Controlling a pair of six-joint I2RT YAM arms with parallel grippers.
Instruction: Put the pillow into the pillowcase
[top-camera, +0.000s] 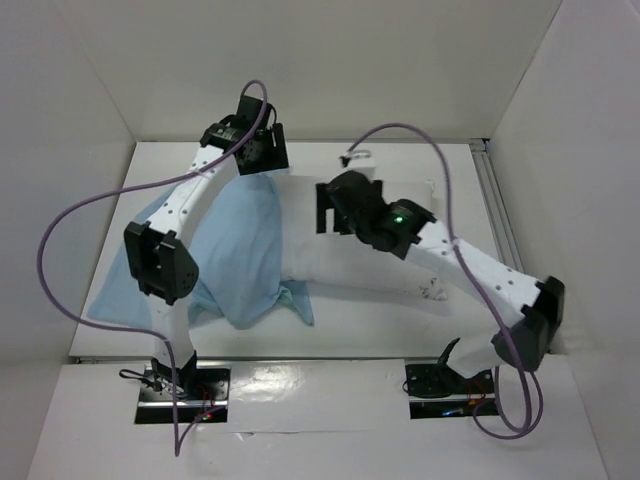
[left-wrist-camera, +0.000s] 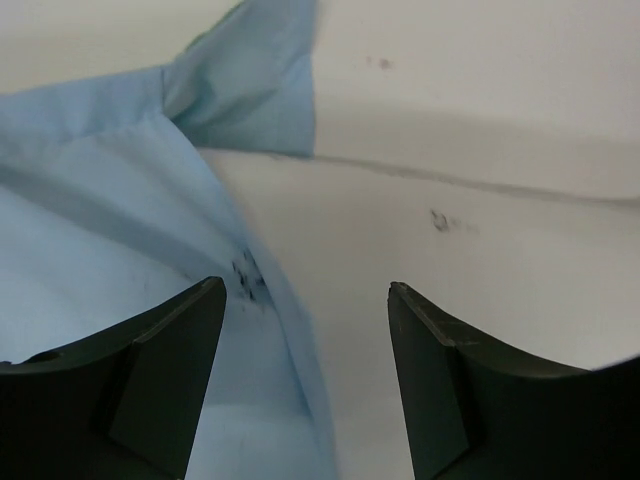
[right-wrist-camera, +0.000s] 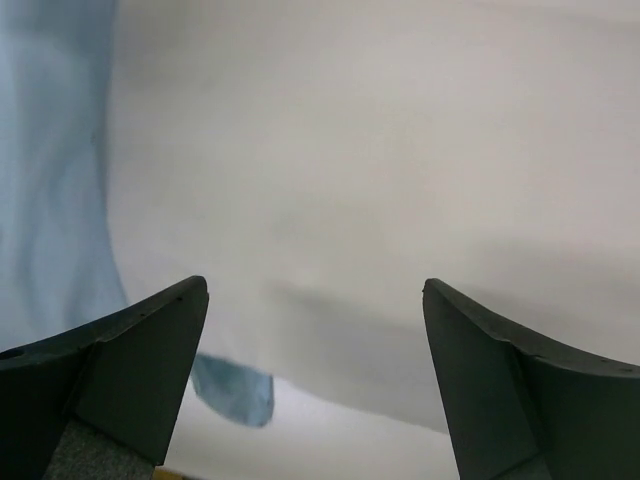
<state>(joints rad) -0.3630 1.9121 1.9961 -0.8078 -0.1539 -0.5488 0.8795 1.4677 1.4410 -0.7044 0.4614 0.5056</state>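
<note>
- The pillow (top-camera: 350, 262) is lying partly inside the pillowcase (top-camera: 235, 240). Its left end is sitting under the blue cloth, while most of its white body is sticking out to the right of the pillowcase.
- By my judgement the task is under way but far from done. The larger share of the pillow is waiting to be covered, and the pillowcase mouth is needing to be pulled rightward over it.
- The pillowcase is lying rumpled, with long folds running through it. One loose corner is poking out at its near right edge.
- The pillow is looking soft and plain white, and is showing a few faint dark specks to the right of the pillowcase.
- The left gripper (left-wrist-camera: 305, 300) is hovering at the far edge of the pillowcase. Its jaws are apart and straddling the hem where blue is meeting white, and it is gripping nothing.
- The right gripper (right-wrist-camera: 315, 290) is hanging just right of the pillowcase, above bare pillow. Its jaws are spread wide and it is holding nothing.
</note>
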